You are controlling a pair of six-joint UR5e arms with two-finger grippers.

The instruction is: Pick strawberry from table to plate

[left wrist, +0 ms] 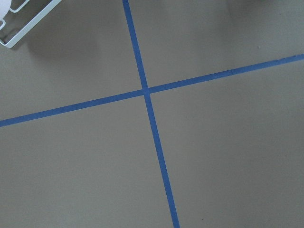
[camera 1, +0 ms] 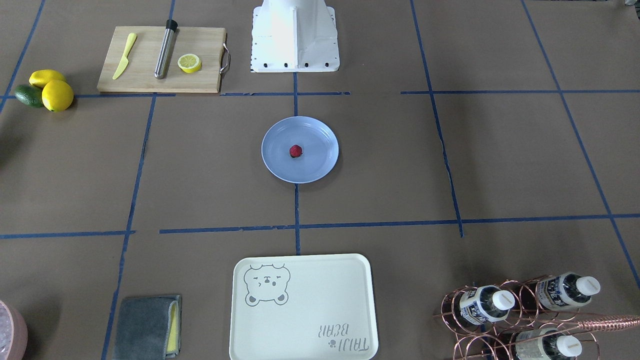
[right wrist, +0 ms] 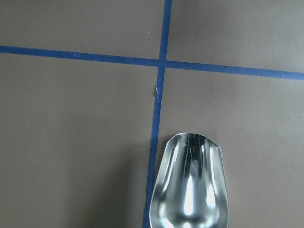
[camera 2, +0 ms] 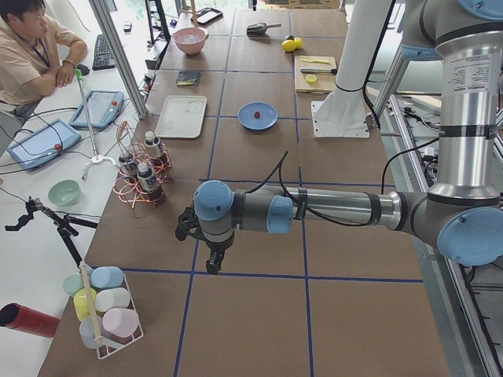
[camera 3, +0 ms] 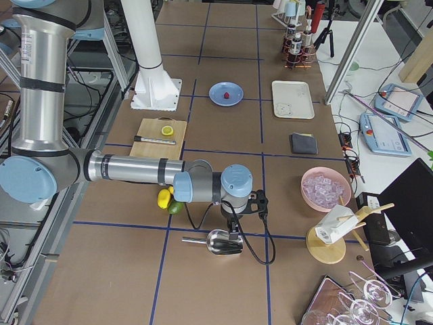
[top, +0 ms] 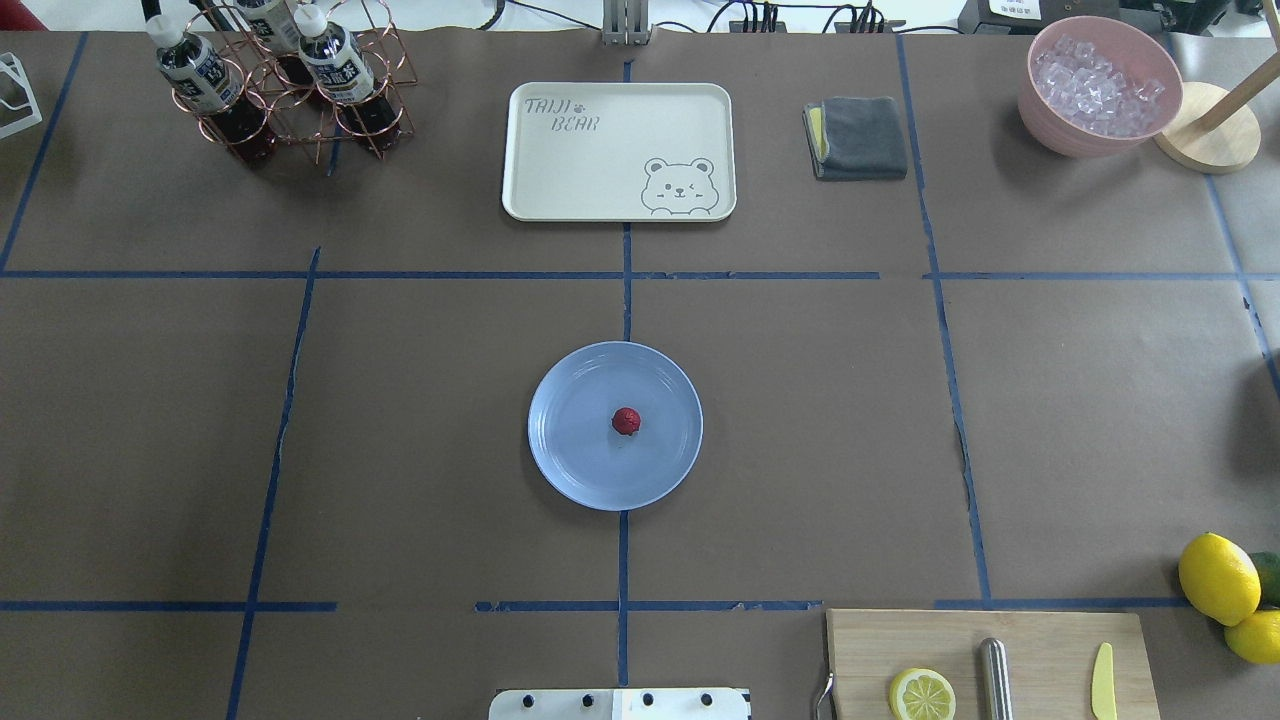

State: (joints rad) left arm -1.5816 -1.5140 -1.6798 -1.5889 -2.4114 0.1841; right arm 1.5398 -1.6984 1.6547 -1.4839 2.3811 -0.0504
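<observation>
The small dark-red strawberry (camera 1: 295,151) (top: 626,421) lies near the middle of the light-blue plate (camera 1: 280,165) (top: 575,455), which sits at the centre of the brown-paper table (camera 1: 500,160). Neither gripper shows in the overhead or front-facing views. My left gripper (camera 2: 212,265) hangs over bare table far from the plate, seen only in the exterior left view; I cannot tell its state. My right gripper (camera 3: 232,223) hovers at the opposite table end just above a metal scoop (camera 3: 220,242) (right wrist: 190,190); I cannot tell its state either.
A cutting board (top: 985,660) holds a lemon half (top: 922,694), a metal cylinder and a yellow knife. Lemons (top: 1218,578) and an avocado lie beside it. The bear tray (top: 618,150), grey cloth (top: 858,137), bottle rack (top: 280,85) and pink ice bowl (top: 1098,85) line the far edge. A person (camera 2: 27,55) sits alongside.
</observation>
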